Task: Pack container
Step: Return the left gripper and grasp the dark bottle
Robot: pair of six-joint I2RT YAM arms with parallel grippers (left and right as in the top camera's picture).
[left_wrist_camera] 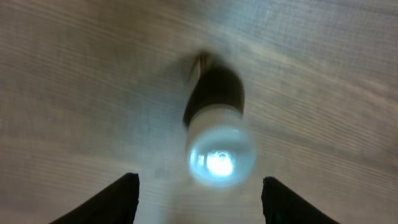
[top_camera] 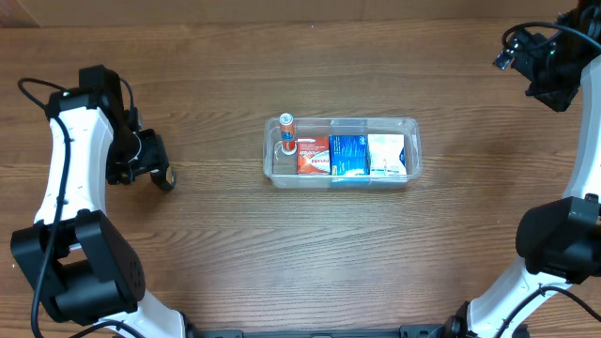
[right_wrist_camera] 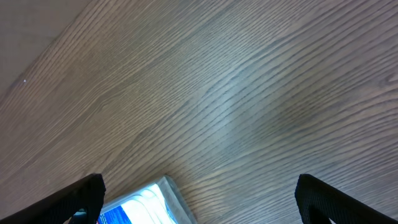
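The clear plastic container (top_camera: 413, 141) lies at the table's middle. It holds a small upright bottle (top_camera: 286, 133), a red box (top_camera: 314, 154), a blue box (top_camera: 348, 156) and a white box (top_camera: 386, 154). One corner of the container (right_wrist_camera: 169, 194) shows in the right wrist view. A dark bottle with a white cap (top_camera: 165, 178) stands upright on the table at the left. It shows blurred in the left wrist view (left_wrist_camera: 217, 137). My left gripper (left_wrist_camera: 200, 202) is open, just short of the cap. My right gripper (right_wrist_camera: 199, 199) is open and empty, high at the far right.
Bare wooden table (top_camera: 225, 253) surrounds the container. The left arm (top_camera: 70, 160) stands along the left side, the right arm (top_camera: 573, 188) along the right side.
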